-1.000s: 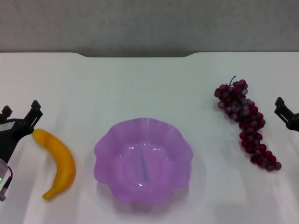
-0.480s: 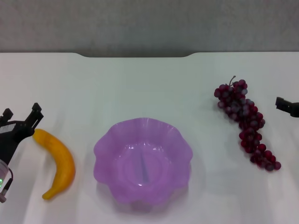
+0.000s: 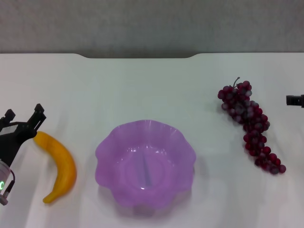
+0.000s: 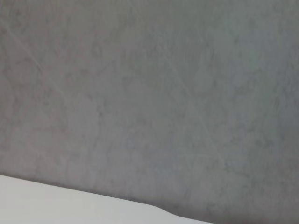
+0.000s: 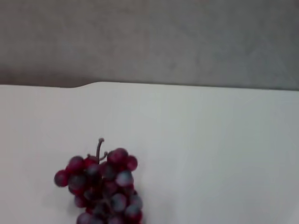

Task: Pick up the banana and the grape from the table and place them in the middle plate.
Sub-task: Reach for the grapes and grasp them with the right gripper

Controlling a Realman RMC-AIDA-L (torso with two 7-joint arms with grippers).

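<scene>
The banana (image 3: 64, 166) lies on the white table (image 3: 142, 85) at the left, its upper end pointing to the far left. My left gripper (image 3: 23, 115) is open, just beyond and left of that upper end, holding nothing. The purple middle plate (image 3: 107, 142) sits front centre and is empty. The grape (image 3: 251, 127) lies at the right, stem toward the far edge; its top also shows in the right wrist view (image 5: 105, 186). Only a dark tip of my right gripper (image 3: 295, 100) shows at the right edge, well right of the grape.
A grey wall (image 3: 152, 23) rises behind the table's notched far edge (image 3: 137, 57). The left wrist view shows only that wall and a strip of the table edge (image 4: 46, 205).
My right gripper has drawn back to the right, so that only its tip remains in the head view. My left gripper has shifted very slightly by the banana's end.
</scene>
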